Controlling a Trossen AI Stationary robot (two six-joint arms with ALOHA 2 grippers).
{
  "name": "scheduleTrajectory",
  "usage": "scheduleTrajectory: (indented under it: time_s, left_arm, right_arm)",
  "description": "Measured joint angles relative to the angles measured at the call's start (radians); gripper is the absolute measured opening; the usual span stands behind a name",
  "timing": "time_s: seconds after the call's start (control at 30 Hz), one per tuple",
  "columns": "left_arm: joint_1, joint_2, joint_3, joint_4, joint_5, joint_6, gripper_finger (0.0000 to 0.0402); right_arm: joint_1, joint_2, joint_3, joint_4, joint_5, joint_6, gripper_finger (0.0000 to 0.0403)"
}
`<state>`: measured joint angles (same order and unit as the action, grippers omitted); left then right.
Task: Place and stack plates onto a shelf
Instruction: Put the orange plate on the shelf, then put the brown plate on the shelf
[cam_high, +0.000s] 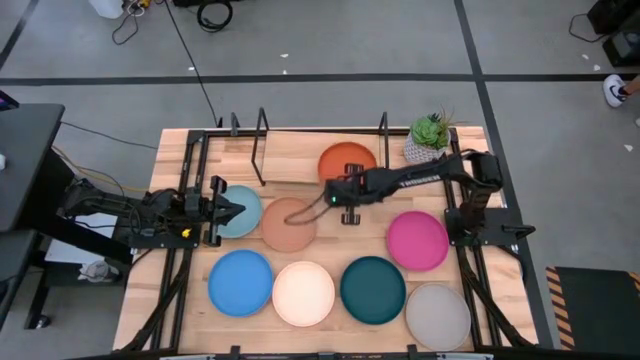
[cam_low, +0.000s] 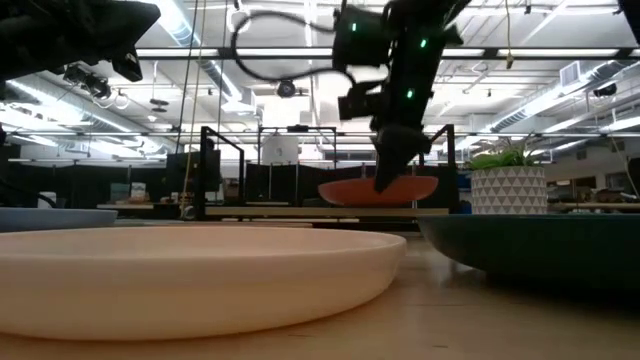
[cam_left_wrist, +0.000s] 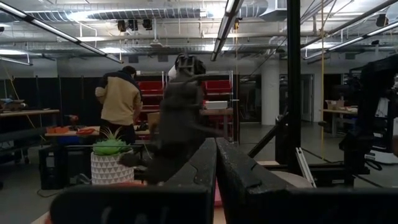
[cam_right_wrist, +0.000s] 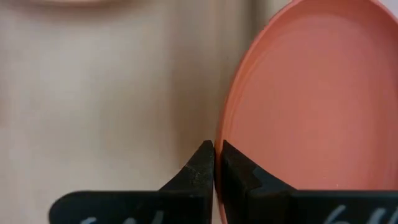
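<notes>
The table (cam_high: 180, 160) carries the shelf (cam_high: 300, 155) along its far edge, with the orange plate (cam_high: 347, 160) lying on the shelf board. The other seven plates are spread on the tabletop in front of it: light blue (cam_high: 243, 210), peach (cam_high: 288, 224), magenta (cam_high: 417, 240), bright blue (cam_high: 240, 282), cream (cam_high: 303, 293), dark teal (cam_high: 372, 289) and grey (cam_high: 437, 315). The right gripper (cam_right_wrist: 214, 163) reaches across to the near edge of the orange plate, its fingers pinched narrow over that plate's rim. The main risk, as I judge it, is that so thin a hold on the rim lets the plate tip or slide, or drags it off the shelf if the arm pulls back without letting go. The left gripper (cam_high: 225, 209) waits over the light blue plate with its fingers close together and nothing between them; a careless descent could knock that plate into the peach one beside it.
</notes>
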<state>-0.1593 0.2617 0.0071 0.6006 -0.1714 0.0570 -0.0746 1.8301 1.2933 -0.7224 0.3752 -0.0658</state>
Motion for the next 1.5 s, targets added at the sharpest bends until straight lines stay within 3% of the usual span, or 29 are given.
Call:
scheduleTrajectory:
  time_s: [0.3,0.9,1.3,1.5]
  left_arm:
    - [0.000,0.000,0.000,-0.005,0.000,-0.001,0.0016]
    - [0.000,0.000,0.000,-0.006,0.000,0.002,0.0016]
    - [0.000,0.000,0.000,-0.006,0.000,0.002,0.0016]
    - [0.000,0.000,0.000,-0.006,0.000,0.007,0.0016]
  right_arm:
    - [-0.128,-0.002,-0.030,0.070,-0.068,-0.017,0.0018]
    - [-0.122,-0.002,-0.031,0.093,-0.093,-0.006,0.0049]
    - [-0.043,0.000,0.039,-0.020,0.052,0.003,0.0115]
    - [0.057,0.000,0.053,0.070,-0.119,-0.086,0.0139]
